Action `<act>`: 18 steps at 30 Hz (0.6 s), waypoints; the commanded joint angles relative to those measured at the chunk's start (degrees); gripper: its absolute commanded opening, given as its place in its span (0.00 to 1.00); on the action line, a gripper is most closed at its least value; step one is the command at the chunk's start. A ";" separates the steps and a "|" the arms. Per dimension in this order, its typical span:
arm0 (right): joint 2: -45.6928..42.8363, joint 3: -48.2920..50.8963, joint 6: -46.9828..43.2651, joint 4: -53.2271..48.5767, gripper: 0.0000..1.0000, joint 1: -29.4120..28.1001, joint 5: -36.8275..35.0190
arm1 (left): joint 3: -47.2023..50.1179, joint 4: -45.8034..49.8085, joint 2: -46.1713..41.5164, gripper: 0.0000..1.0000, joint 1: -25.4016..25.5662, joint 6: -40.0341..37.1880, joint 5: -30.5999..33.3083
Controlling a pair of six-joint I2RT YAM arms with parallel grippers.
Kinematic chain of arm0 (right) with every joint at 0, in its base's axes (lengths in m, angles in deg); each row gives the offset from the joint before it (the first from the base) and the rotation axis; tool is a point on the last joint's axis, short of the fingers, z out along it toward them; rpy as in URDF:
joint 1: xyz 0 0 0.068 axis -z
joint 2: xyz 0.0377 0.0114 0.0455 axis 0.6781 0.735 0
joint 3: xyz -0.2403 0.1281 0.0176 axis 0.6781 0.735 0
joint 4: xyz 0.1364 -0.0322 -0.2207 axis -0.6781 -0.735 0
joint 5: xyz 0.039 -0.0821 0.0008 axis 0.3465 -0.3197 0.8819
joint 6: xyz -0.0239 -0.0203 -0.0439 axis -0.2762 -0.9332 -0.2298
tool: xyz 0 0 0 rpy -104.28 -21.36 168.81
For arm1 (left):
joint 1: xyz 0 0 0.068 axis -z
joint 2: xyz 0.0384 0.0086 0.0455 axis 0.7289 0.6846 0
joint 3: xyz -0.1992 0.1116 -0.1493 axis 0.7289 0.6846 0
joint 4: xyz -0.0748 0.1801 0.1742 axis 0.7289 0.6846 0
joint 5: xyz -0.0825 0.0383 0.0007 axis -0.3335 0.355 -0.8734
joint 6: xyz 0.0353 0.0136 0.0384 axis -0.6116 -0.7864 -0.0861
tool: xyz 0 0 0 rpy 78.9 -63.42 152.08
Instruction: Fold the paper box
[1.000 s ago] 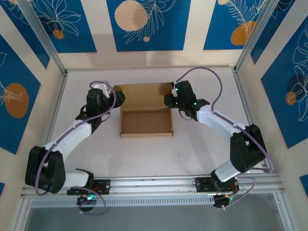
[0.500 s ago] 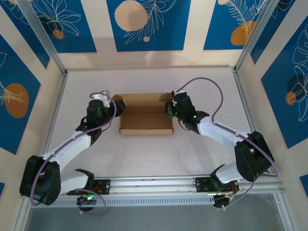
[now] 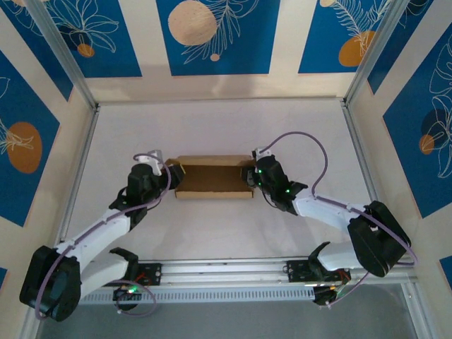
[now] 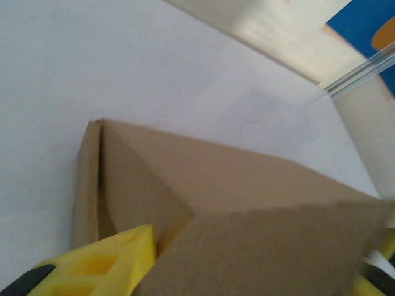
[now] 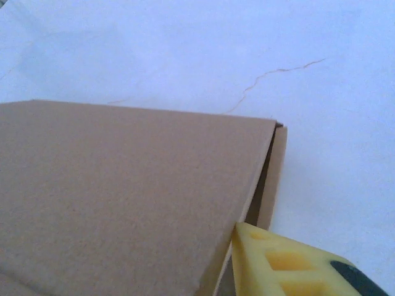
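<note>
Nothing legible anywhere; no print, label or number on the paper box (image 3: 214, 180), just plain brown cardboard; no lettering on the blue wall panels (image 3: 240, 42), only leaf and circle patterns.

left fingers (image 4: 105, 262), right fingers (image 5: 284, 262) low, pointing inward

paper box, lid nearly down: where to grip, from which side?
Probably the lid's short end edges, one from each side. The paper box lies long side across, too wide to span; the left gripper and right gripper sit at its ends, and a gap under the lid corner leaves room for fingers.
</note>
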 commanded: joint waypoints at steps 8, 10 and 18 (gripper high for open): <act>-8.66 4.76 -2.83 3.37 0.72 -1.80 7.94 | 3.38 7.86 -7.32 0.38 2.74 -4.52 5.46; -9.97 4.76 -2.75 2.57 0.79 -1.84 9.26 | 3.94 7.99 -8.04 0.38 2.84 -4.66 5.98; -21.35 6.80 -3.27 -3.64 0.87 -2.19 15.87 | 2.72 8.55 -6.13 0.38 3.15 -5.76 6.12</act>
